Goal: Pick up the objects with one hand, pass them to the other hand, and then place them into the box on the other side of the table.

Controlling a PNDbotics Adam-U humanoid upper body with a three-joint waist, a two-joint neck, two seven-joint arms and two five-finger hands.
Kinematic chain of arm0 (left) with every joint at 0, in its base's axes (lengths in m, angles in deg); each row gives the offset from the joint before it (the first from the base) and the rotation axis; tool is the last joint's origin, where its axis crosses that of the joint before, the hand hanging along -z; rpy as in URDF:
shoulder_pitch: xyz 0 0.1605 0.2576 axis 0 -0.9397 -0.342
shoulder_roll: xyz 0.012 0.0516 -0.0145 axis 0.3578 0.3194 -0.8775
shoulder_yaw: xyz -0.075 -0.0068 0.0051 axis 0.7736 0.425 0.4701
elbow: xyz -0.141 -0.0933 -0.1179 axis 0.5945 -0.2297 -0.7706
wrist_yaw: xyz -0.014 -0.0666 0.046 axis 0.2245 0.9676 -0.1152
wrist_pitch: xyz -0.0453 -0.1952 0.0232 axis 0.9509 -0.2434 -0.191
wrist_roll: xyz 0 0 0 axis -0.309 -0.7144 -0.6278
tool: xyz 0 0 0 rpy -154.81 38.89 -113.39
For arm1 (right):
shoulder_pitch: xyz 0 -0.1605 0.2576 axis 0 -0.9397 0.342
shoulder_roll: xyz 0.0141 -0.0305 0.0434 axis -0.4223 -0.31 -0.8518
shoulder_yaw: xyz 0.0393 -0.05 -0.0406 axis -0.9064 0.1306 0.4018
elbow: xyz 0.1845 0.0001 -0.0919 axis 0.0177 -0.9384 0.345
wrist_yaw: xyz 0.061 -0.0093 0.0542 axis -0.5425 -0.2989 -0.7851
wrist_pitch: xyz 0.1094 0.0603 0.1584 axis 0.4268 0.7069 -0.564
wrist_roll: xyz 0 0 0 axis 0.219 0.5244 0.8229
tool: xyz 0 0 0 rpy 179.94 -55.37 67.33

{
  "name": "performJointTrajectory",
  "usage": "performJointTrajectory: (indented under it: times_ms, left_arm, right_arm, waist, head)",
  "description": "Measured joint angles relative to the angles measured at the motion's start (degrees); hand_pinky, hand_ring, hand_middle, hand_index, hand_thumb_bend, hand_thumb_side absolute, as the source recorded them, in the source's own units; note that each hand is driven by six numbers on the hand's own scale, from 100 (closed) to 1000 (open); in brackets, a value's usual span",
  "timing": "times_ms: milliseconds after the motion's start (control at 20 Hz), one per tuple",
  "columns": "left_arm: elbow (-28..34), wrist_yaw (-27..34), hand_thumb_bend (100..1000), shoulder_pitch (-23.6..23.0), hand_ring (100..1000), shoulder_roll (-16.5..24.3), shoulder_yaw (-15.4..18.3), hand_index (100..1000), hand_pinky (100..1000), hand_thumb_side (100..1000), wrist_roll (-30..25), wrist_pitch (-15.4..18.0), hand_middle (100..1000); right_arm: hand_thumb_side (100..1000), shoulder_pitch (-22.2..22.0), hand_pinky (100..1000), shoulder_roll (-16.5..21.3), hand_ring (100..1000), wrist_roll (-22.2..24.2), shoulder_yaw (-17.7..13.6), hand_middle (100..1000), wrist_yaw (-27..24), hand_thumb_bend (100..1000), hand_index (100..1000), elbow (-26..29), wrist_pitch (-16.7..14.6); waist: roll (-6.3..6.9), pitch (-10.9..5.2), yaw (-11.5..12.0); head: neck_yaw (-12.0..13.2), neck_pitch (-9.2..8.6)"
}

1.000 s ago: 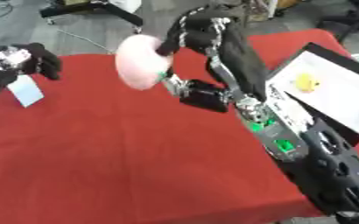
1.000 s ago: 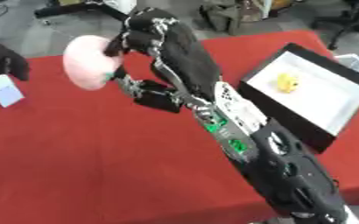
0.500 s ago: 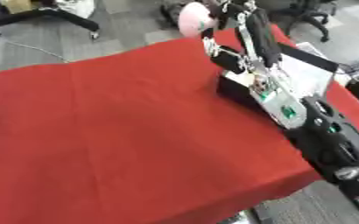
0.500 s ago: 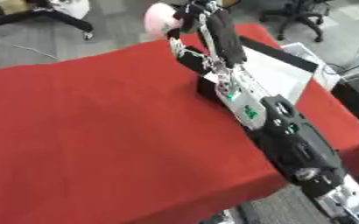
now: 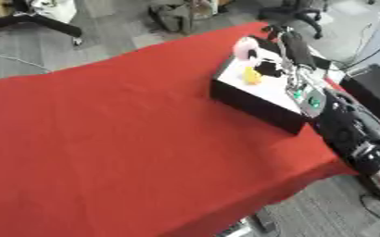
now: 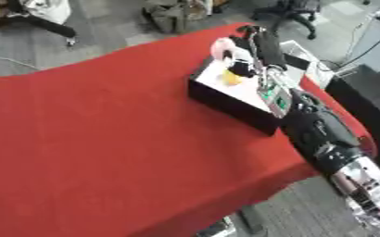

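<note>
Left eye view shows the right hand (image 5: 268,52) reaching over the black box (image 5: 254,105) at the right edge of the red table (image 5: 112,139), its fingers curled round a pale pink soft object (image 5: 245,46) held above the box's far end. A small yellow object (image 5: 251,77) already lies on the white floor inside. To place well, I judge the hand should lower the pink object inside the walls, clear of the yellow one, open only once it rests on the floor, then lift straight up. No left hand shows in either view.
</note>
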Motion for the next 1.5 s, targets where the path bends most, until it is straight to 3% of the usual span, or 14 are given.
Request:
performJointTrajectory:
  times_ms: [100,300,400,500,650,700,850,1000,1150,1300,1500]
  left_arm:
    - [-0.1,-1.1,324,0.4,578,0.0,0.2,667,656,779,0.6,-0.4,558]
    - [-1.8,-3.7,367,2.5,597,1.0,0.3,685,670,733,1.2,-0.5,576]
    - [-3.9,-6.3,404,4.1,607,2.3,0.3,698,679,691,1.6,-0.4,586]
    - [-6.9,-9.8,463,6.4,631,4.1,-0.2,726,701,652,2.1,0.1,611]
    - [-13.3,-17.9,596,11.1,688,7.0,-2.3,789,748,583,2.3,1.8,667]
    - [-15.9,-21.5,673,12.9,710,7.9,-3.2,818,768,559,2.2,2.6,692]
    - [-24.5,-35.7,755,18.8,738,9.5,-6.0,851,793,521,1.7,4.9,726]
    - [-33.1,-49.2,771,24.0,747,9.5,-7.5,862,797,520,1.7,6.2,741]
    - [-41.5,-57.6,755,28.0,745,8.6,-6.9,849,787,547,3.1,5.4,743]
    - [-47.0,-59.4,753,30.2,741,7.3,-5.8,837,779,580,6.3,3.8,741]
    - [-49.5,-55.7,693,31.2,727,6.7,-4.9,811,764,578,10.2,3.2,723]
  right_arm:
    - [449,0.0,803,0.4,852,5.0,-0.9,740,4.0,706,939,0.5,-1.1]
    - [417,-0.7,809,0.3,845,8.3,-2.6,724,11.5,630,929,7.5,-2.5]
    - [412,-1.8,811,-0.2,840,7.0,-2.6,722,13.6,584,920,14.2,-4.1]
    - [415,-3.1,810,-1.4,832,5.5,-1.8,721,14.8,548,908,22.0,-6.4]
    - [428,-4.9,806,-4.5,818,4.1,0.4,702,15.7,506,891,33.2,-10.3]
    - [427,-5.3,805,-5.7,816,3.9,1.3,698,15.7,498,888,36.3,-11.5]
    - [428,-6.4,802,-9.9,809,4.1,3.7,684,15.7,470,882,43.2,-14.7]
    - [431,-7.0,798,-13.4,805,4.4,5.4,674,15.3,443,878,46.8,-16.4]
    - [436,-7.1,799,-15.3,804,4.5,6.2,674,14.5,428,878,48.7,-17.3]
    - [441,-6.8,799,-16.0,804,4.8,6.7,671,13.8,413,878,49.9,-17.7]
    - [448,-6.2,798,-16.5,803,5.2,7.0,665,12.9,387,878,51.3,-18.0]
  waist:
    - [-0.05,-0.01,0.0]
    - [-0.05,-0.01,-0.6]
    - [-0.01,-0.01,-1.1]
    - [0.07,-0.01,-1.6]
    - [0.36,-0.01,-2.2]
    - [0.43,-0.01,-2.4]
    - [0.43,-0.02,-2.8]
    - [0.16,-0.03,-3.2]
    - [-0.61,0.29,-4.1]
    - [-1.03,1.44,-5.2]
    - [-1.11,2.98,-6.5]
  head:
    - [0.6,0.0]
    - [3.7,0.0]
    - [8.5,0.0]
    - [14.9,0.0]
    - [23.5,-0.01]
    - [25.6,-0.01]
    - [30.0,-0.01]
    - [32.2,-0.01]
    - [33.5,-0.01]
    - [34.5,-0.01]
    - [35.4,-0.01]
